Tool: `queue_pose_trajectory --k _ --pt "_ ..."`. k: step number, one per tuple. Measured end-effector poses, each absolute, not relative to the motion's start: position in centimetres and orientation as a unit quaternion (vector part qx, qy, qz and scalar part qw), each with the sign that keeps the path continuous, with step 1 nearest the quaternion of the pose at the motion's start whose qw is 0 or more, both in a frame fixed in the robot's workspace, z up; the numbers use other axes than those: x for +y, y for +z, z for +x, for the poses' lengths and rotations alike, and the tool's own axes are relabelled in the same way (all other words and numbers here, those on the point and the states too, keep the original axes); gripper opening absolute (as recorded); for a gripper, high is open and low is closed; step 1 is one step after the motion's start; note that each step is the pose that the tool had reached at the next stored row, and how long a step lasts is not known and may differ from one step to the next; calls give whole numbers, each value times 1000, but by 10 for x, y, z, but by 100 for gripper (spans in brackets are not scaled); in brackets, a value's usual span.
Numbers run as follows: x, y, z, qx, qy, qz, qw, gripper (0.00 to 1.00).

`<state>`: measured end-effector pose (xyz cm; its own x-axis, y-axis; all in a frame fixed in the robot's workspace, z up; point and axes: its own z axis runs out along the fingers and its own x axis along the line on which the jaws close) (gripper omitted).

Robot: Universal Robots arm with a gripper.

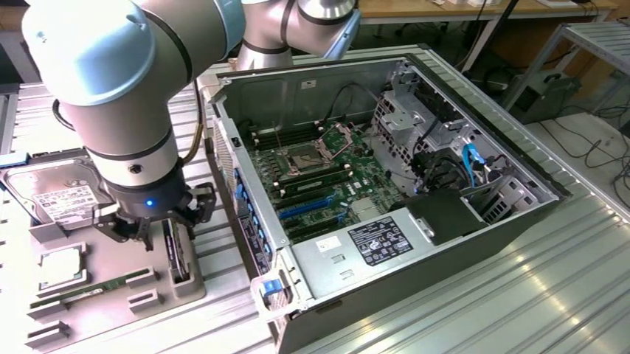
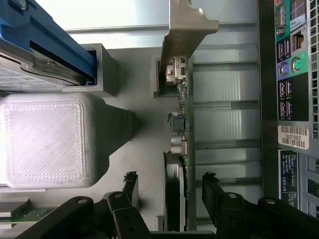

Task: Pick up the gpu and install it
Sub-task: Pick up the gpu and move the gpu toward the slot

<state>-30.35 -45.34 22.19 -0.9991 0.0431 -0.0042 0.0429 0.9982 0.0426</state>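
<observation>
One string is being read: a white barcode sticker [image 2: 293, 137] on the case's rear panel [image 2: 299, 89] is being shown upright with what looks like "18GF882". The black power-supply label [image 1: 378, 241], at 5 o'clock from the motherboard [image 1: 325, 177] in the exterior view, is being shown with illegible print. The hard drive's white label [image 1: 61, 198] is also being left unread.

Gpu [image 1: 177, 254]: thin dark card, on edge in gray holder [image 1: 116, 254], silvery end bracket [image 2: 185, 30].

Silver-grey arm [image 1: 128, 118], light-blue joint caps [image 1: 74, 37], black tool [image 1: 165, 230], blue LED [image 1: 149, 204].
</observation>
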Motion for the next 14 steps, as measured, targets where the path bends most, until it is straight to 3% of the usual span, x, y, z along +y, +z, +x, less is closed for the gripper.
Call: queue_pose_trajectory --k 1,14 --pt "-453 222 -304 1000 21 22 3 57" --pt "-454 218 -304 1000 21 22 2 57"
